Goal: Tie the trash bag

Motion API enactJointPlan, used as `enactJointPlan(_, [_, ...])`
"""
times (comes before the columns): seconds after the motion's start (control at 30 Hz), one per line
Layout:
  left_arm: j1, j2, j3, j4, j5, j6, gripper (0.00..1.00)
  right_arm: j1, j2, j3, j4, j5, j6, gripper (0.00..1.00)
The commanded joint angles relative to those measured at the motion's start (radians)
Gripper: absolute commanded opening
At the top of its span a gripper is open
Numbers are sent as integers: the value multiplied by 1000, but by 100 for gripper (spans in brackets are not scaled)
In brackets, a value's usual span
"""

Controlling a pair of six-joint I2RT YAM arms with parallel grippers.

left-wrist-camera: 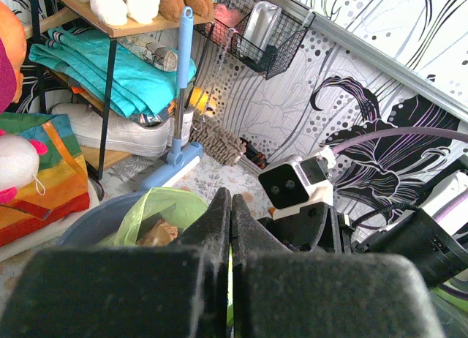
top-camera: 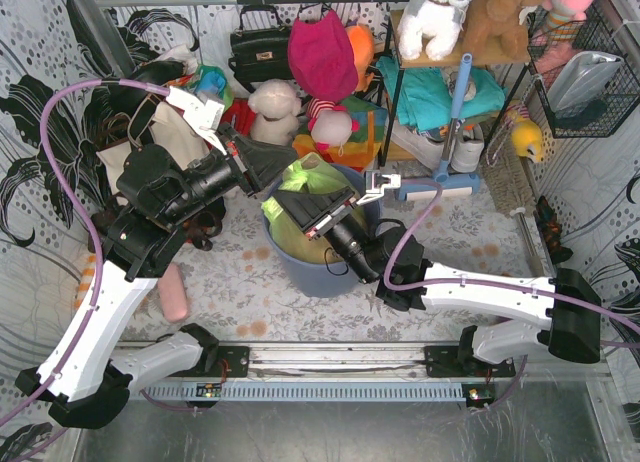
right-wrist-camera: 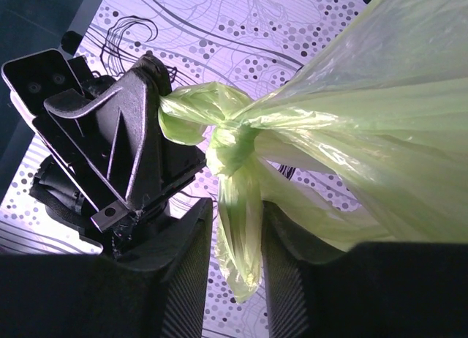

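Nearest, the right gripper [right-wrist-camera: 235,219] is sitting with its two fingers [right-wrist-camera: 191,279] slightly parted and the tail [right-wrist-camera: 238,259] of the trash bag [top-camera: 302,176] hanging between them. Cannot tell if the fingers are actually pressing it. Just past that, the bag's neck is showing a tight knot [right-wrist-camera: 228,137], and the left gripper [left-wrist-camera: 229,203] is clenching a small loop of the green plastic on the knot's left side, its fingers squeezed together with only a green sliver between them. The bag itself is sitting in the round blue bin [top-camera: 318,272] at mid-table, its top rising above the rim and crumpled tan paper [left-wrist-camera: 156,233] showing through. Both arms are reaching over the bin, the left from the near left and the right from the near right. A pink oblong object [top-camera: 175,294] is lying on the table [top-camera: 470,242] near left of the bin. Farther back, a blue-handled mop [top-camera: 456,110] is leaning at the shelf [top-camera: 470,58], a white plush toy [top-camera: 437,17] is sitting on top of it, and a black handbag [top-camera: 258,48] is standing far left.
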Motion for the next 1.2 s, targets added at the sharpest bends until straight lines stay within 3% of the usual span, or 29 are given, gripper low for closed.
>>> enactJointPlan(0.0, [-2,-11,4,50,9,7,0,-7,0,36,29,-17,-19,28])
enactJointPlan(0.13, [-3,-12,1,48,3,9,0,-7,-11,30,14,-23,-28,0])
enactJointPlan(0.8, [-3,43,-25,103,-66,72,0,-7,-114,-26,-158,-150,-6,0])
enactJointPlan(1.17, [-3,108,-24,172,-140,116,0,-6,-195,-24,-380,-263,-48,0])
